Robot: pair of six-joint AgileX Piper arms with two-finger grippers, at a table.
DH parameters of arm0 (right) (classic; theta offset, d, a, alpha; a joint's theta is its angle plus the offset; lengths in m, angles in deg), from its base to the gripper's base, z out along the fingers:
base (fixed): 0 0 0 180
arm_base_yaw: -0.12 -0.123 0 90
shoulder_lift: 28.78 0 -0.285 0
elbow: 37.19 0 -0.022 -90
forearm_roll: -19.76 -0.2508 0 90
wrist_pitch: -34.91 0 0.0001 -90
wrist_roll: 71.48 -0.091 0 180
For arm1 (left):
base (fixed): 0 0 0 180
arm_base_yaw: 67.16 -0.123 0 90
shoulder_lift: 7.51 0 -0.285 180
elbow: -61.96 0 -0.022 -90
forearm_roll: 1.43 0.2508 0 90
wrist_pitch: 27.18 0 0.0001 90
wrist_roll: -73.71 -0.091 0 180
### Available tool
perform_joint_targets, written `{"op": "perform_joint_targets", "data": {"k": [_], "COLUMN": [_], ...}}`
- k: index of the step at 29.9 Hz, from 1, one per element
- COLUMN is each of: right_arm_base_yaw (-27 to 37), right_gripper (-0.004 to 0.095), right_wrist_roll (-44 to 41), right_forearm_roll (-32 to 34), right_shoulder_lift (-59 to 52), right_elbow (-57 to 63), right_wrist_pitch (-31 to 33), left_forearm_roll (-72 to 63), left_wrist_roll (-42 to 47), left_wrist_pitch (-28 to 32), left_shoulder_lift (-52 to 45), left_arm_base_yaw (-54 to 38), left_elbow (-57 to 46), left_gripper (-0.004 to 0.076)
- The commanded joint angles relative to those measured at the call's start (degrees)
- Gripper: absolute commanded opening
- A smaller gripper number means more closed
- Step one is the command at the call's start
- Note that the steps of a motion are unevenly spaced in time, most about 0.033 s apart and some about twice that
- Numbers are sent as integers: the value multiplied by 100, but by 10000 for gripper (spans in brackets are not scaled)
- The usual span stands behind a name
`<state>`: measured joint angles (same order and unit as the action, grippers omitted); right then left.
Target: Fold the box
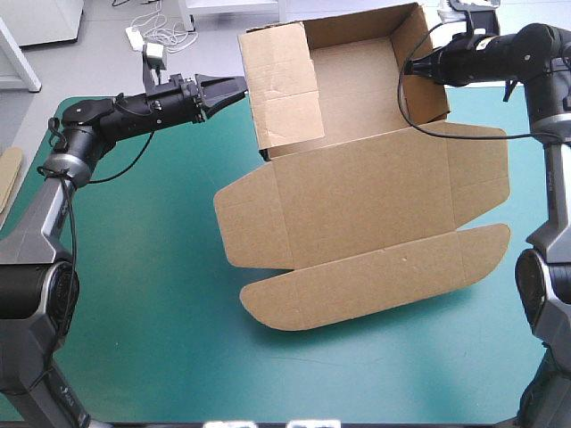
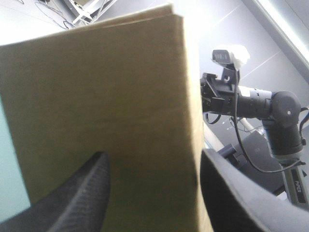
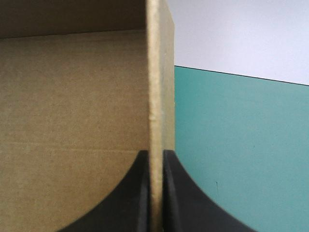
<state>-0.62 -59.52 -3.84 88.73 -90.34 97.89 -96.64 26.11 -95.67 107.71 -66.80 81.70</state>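
Observation:
The brown box (image 1: 357, 178) stands at the table's far side as an open tray, walls raised, with its lid and rounded flaps (image 1: 375, 276) flat toward the front. My left gripper (image 1: 234, 89) is at the box's left wall, open. In the left wrist view that wall (image 2: 106, 96) fills the space ahead, and its upright edge lies between the spread fingers of the left gripper (image 2: 153, 153). My right gripper (image 1: 412, 67) is shut on the top edge of the right wall. The right wrist view shows that gripper (image 3: 155, 152) pinching the thin board edge (image 3: 157, 72).
The teal-green cover (image 1: 161, 267) lies bare at the left and front of the box. A strip of more brown board (image 1: 9, 174) shows at the table's left edge. The box's back wall stands near the table's far edge.

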Motion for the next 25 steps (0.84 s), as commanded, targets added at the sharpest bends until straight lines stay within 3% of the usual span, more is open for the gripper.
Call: {"op": "perform_joint_targets", "data": {"k": [1,8,14,18,25], "right_arm_base_yaw": [37,37,27,13,-440], "right_gripper": [-17,-17,-17,-11,-11], "right_wrist_roll": [-64,-175,-559,-751,-1033], "right_forearm_roll": [-227,-278,-268,-257,499], "right_shoulder_lift": [-283,-257,-257,-257,-173], "right_elbow": [-164,-164,-164,-164,-164], "right_wrist_pitch": [-363,-384,-418,-381,-173], "left_forearm_roll": [-187,1534,1888,2878,4883], "left_wrist_roll": [226,948,1324,1922,2999], "left_wrist_pitch": [-441,-84,1,501,1022], "left_shoulder_lift": [-353,-353,-353,-353,-353], "left_arm_base_yaw": [56,190,536,893,1431], "left_elbow": [472,1017,1253,1573,2080], "left_gripper": [420,465,464,463,463]}}
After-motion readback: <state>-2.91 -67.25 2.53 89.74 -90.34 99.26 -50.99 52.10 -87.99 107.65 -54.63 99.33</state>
